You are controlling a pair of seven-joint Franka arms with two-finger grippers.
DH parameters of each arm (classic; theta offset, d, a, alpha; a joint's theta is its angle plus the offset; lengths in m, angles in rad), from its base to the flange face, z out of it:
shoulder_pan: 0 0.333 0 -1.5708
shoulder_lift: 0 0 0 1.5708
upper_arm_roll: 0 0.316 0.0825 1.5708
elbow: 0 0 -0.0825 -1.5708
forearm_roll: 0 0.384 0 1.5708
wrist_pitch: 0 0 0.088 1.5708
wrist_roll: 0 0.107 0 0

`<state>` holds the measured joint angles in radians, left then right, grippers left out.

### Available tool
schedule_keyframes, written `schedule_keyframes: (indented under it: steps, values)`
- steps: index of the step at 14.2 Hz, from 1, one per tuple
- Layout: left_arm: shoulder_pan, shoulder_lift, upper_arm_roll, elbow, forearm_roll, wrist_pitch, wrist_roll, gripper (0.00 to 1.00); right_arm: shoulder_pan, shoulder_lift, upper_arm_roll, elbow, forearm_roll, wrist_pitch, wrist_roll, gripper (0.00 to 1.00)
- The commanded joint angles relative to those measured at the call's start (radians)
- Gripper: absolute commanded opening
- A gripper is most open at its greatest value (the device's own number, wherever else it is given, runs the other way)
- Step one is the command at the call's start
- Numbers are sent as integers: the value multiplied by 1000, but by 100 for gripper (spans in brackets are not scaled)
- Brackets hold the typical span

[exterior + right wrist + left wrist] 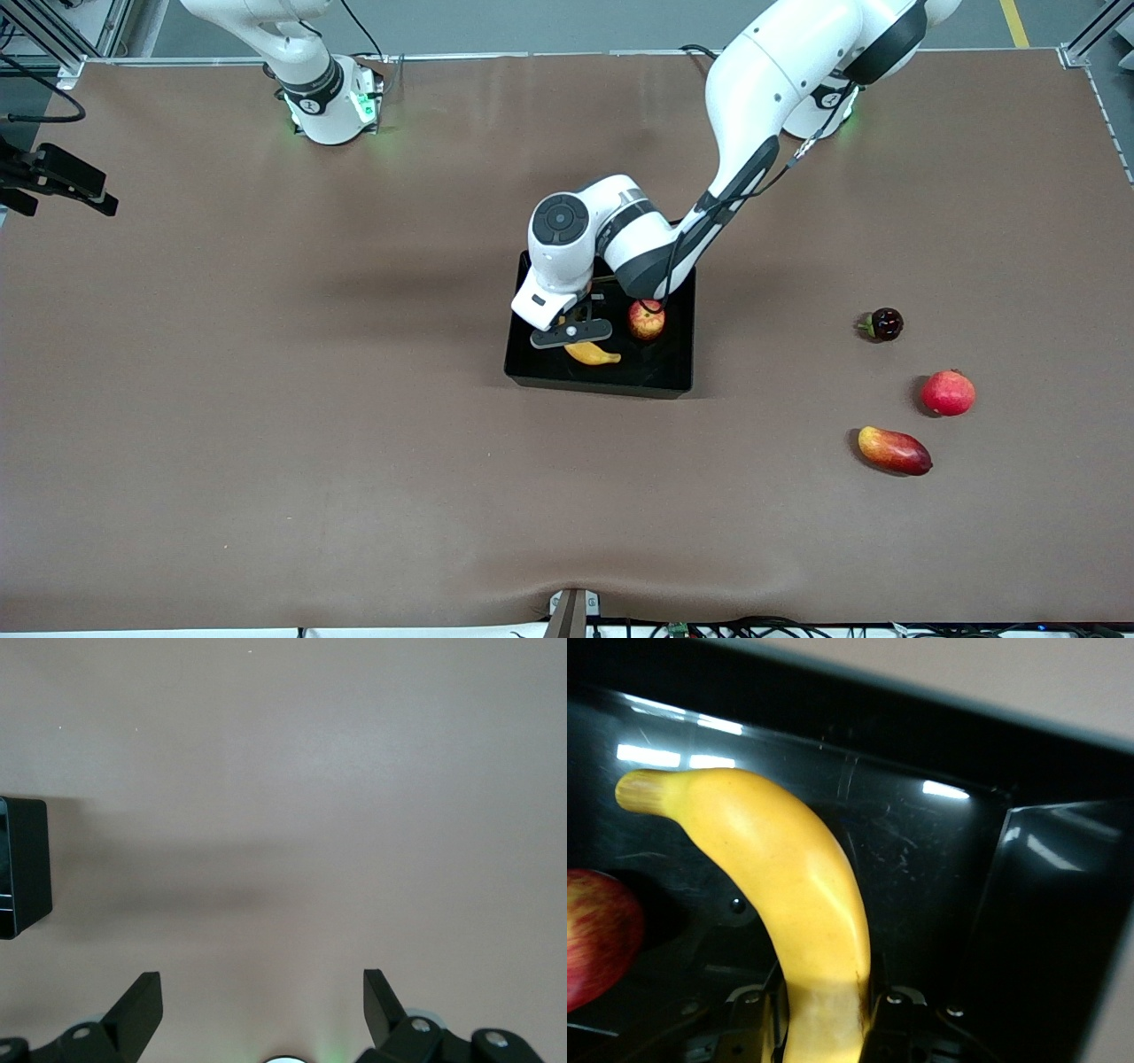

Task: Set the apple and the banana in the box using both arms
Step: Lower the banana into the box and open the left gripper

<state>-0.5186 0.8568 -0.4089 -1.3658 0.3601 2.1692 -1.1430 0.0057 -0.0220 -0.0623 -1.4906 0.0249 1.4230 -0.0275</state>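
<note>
The black box (602, 385) sits mid-table. The apple (646, 321), red with yellow streaks, lies inside it toward the left arm's end. My left gripper (576, 332) is down inside the box and shut on the yellow banana (594, 354), which sticks out from it low over the box floor. In the left wrist view the banana (788, 886) is clamped between the fingers (757, 1019), with the apple (594, 939) beside it and a box wall (1045, 904) close by. My right gripper (261, 992) is open and empty over bare table, at the edge of the front view; a box corner (22, 864) shows in its view.
Toward the left arm's end lie a dark round fruit (883, 324), a plain red fruit with a crown tip (948, 392) and a red-yellow mango (895, 450). My right gripper (53, 177) juts in at the right arm's end of the table.
</note>
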Motion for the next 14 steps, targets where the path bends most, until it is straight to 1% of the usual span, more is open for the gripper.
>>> schedule_keyframes:
  steps: [1, 4, 5, 6, 7, 9, 11, 12, 14]
  values:
    - [-28, 53, 19, 34, 8, 50, -6, 0, -13, -24, 6, -23, 13, -1, -3, 100]
    - [-32, 90, 19, 33, 7, 83, -14, 0, -13, -24, 6, -23, 13, -1, -3, 100]
    - [-31, 93, 19, 31, 8, 86, -14, 10, -15, -24, 6, -23, 13, -1, -3, 100]
    - [-29, 93, 21, 30, 11, 86, -9, 60, -13, -24, 6, -23, 13, -1, -3, 100]
    - [-31, 82, 24, 27, 16, 84, -11, 100, -15, -24, 6, -23, 13, -1, -3, 100]
    - [-18, 42, 29, 27, 17, 49, -9, 100, -15, -24, 6, -22, 13, 1, -3, 100]
    - [-9, -34, 27, 33, 14, -88, -3, 100, -15, -24, 6, -20, 13, 1, -3, 100]
    - [26, -111, 30, 33, 10, -165, 6, 100, -13, -24, 6, -20, 13, -1, -3, 100]
    - [132, -281, 21, 25, 4, -288, 66, 100, -13, -24, 6, -20, 13, -1, -3, 100]
